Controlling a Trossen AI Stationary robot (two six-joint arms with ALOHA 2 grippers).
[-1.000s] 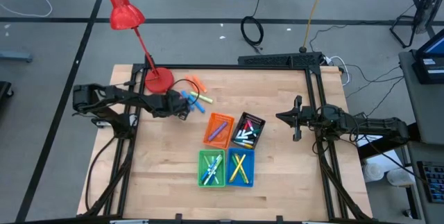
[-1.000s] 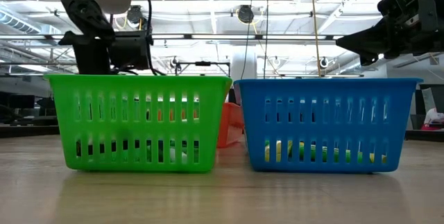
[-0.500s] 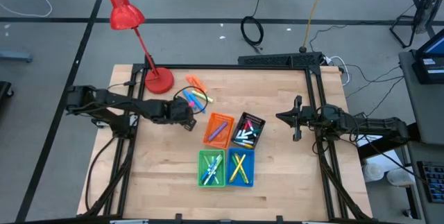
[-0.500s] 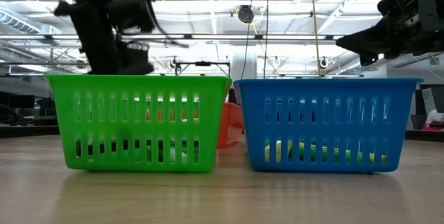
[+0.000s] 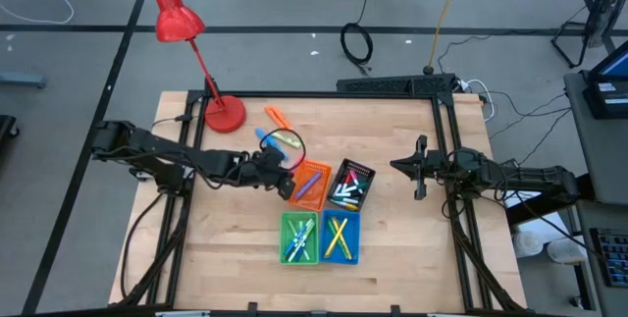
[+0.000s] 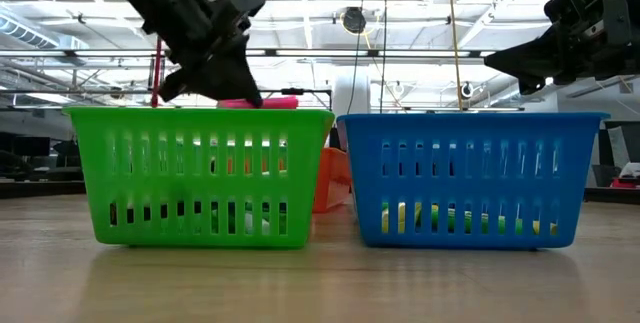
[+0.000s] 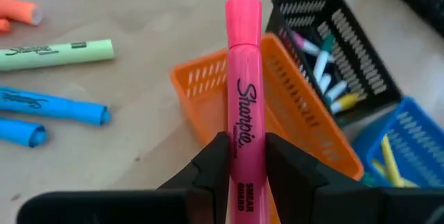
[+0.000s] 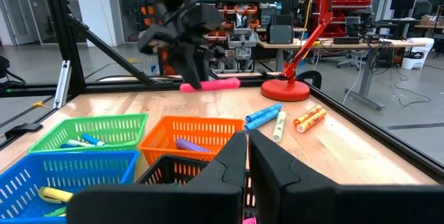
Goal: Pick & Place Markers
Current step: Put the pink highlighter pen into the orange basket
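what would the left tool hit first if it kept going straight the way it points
Probably the orange bin: the left tool, shut on the pink marker, points over its near rim, with the black bin beyond. Height is unclear.

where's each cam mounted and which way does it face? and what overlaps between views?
High: overhead, straight down on the table; both arms show, left gripper by the orange bin, right gripper idle.
Low: table height, level, facing the green bin and blue bin; arms above.
Left wrist: past its own fingers clamping the pink marker.
Right wrist: over its shut fingers across the bins.
Shared: pink marker, both wrist views and low.
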